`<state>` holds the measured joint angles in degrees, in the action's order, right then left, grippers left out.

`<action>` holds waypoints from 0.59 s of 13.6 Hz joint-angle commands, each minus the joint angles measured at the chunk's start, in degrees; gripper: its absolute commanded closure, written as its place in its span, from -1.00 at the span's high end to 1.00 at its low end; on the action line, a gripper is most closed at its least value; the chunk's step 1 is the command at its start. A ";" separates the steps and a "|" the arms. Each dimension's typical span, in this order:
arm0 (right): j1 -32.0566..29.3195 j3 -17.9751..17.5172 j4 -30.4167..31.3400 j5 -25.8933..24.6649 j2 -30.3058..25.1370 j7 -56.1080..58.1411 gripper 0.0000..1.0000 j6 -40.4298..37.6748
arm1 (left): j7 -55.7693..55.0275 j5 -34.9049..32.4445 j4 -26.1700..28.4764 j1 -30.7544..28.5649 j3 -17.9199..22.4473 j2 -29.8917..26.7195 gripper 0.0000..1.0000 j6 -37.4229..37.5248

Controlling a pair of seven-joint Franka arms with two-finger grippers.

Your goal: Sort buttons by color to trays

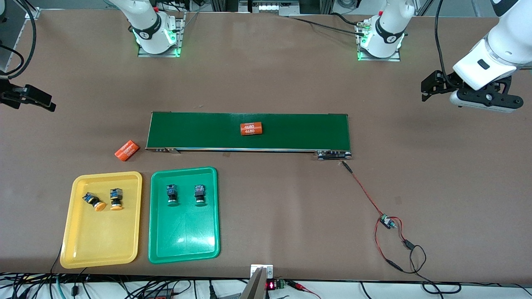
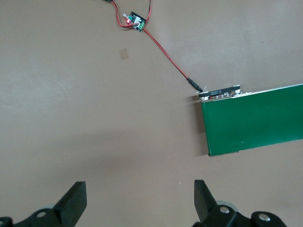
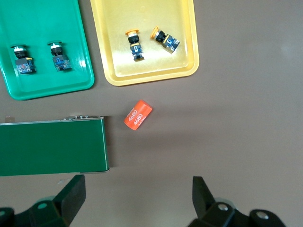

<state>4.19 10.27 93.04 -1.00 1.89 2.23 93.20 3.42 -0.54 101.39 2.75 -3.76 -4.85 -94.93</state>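
Two yellow-capped buttons (image 1: 93, 201) (image 1: 116, 198) lie in the yellow tray (image 1: 99, 241). Two green-capped buttons (image 1: 172, 195) (image 1: 200, 194) lie in the green tray (image 1: 185, 236) beside it. The right wrist view shows both trays (image 3: 142, 14) (image 3: 42, 19) with their buttons (image 3: 135, 45) (image 3: 59, 56). My left gripper (image 1: 424, 89) (image 2: 140, 189) hangs open over bare table at the left arm's end, holding nothing. My right gripper (image 1: 45, 101) (image 3: 139, 184) hangs open over bare table at the right arm's end, also holding nothing.
A long dark-green conveyor belt (image 1: 199, 131) lies mid-table, farther from the front camera than the trays, with an orange numbered cylinder (image 1: 251, 128) on it. A second orange cylinder (image 1: 126, 150) lies off the belt's end. A red wire with a small board (image 1: 386, 221) trails from the belt.
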 commanded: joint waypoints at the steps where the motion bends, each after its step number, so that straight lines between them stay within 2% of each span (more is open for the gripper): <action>1: 0.90 -0.95 -0.93 0.21 -0.40 -0.56 1.00 -0.38 | -0.69 -0.95 -1.55 -0.64 -0.81 0.28 1.00 2.20; 8: 0.20 -0.33 -0.85 0.65 -0.31 -0.56 1.00 -0.21 | -1.57 -0.87 -3.39 -0.64 -1.78 1.08 1.00 3.43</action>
<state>4.82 10.02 92.64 -0.98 1.80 2.20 93.27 2.56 -0.54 100.12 2.75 -4.78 -4.83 -93.31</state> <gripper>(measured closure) 0.000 0.000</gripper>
